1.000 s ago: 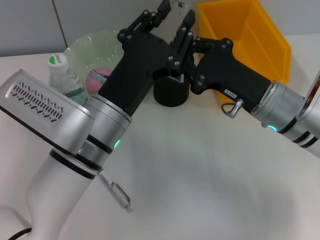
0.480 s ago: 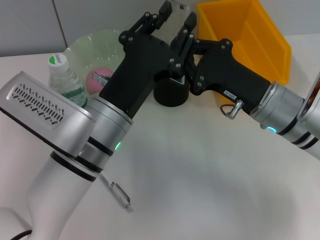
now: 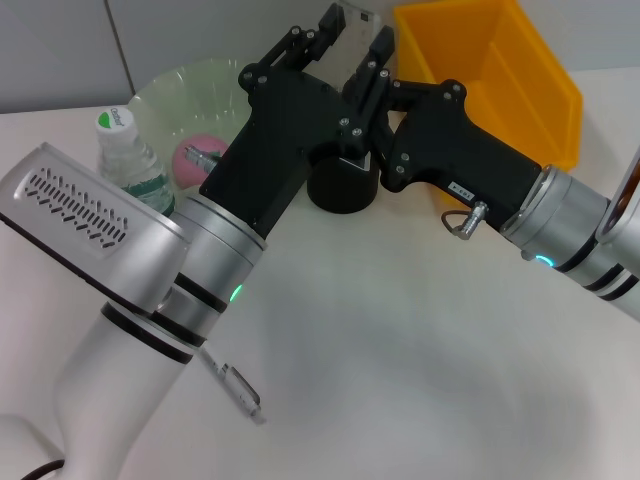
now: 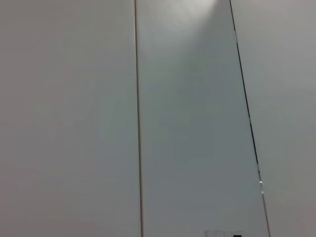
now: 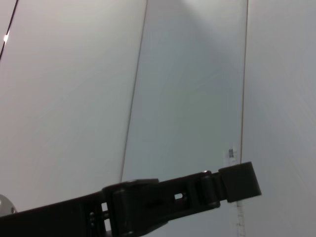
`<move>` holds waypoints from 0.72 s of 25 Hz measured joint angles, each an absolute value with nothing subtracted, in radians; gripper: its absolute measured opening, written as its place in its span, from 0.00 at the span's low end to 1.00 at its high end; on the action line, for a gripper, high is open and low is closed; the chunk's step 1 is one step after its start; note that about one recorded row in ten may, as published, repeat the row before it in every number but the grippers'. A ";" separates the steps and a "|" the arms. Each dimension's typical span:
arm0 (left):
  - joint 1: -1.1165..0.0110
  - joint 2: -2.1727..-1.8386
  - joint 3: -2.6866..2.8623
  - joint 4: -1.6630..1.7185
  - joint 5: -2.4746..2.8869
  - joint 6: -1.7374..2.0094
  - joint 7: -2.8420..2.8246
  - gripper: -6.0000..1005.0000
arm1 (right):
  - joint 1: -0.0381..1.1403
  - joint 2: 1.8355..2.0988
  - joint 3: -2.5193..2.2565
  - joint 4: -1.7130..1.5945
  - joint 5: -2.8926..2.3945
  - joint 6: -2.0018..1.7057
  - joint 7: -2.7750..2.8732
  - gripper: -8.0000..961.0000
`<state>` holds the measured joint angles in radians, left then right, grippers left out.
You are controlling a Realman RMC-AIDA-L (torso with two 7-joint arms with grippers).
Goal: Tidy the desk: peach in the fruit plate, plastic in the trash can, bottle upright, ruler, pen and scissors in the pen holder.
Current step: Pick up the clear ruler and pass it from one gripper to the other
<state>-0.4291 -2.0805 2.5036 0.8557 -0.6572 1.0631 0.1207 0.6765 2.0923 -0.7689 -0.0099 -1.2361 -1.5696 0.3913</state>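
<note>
A clear ruler (image 3: 360, 20) stands upright above the black pen holder (image 3: 342, 185). My right gripper (image 3: 372, 58) is shut on it from the right. My left gripper (image 3: 312, 28) still holds it from the left, one finger (image 5: 163, 200) crossing the ruler (image 5: 187, 98) in the right wrist view. The left wrist view shows only the ruler (image 4: 192, 123) against the wall. The pink peach (image 3: 192, 157) lies in the green fruit plate (image 3: 180, 90). The bottle (image 3: 128, 152) stands upright at the left. The yellow trash can (image 3: 500, 70) is at the back right. Scissors and plastic are out of view.
Both arms cross the middle of the white desk and hide much of it. The pen lies beside the left arm. A grey panelled wall stands behind the desk.
Both grippers and the ruler have barely moved over the pen holder. Nothing else has moved.
</note>
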 joint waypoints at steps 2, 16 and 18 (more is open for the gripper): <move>-0.429 -2.080 2.504 0.855 -0.655 1.063 0.120 0.51 | 0.676 2.092 -0.767 -0.009 -1.236 -1.570 0.392 0.01; -0.423 -2.080 2.498 0.853 -0.646 1.066 0.066 0.78 | 0.672 2.093 -0.765 -0.007 -1.236 -1.569 0.394 0.01; -0.421 -2.079 2.492 0.851 -0.632 1.064 0.026 0.81 | 0.670 2.094 -0.756 -0.007 -1.236 -1.569 0.394 0.01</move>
<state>-0.4206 -2.0788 2.4916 0.8511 -0.6317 1.0641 0.0262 0.6705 2.0936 -0.7559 -0.0075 -1.2362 -1.5693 0.3941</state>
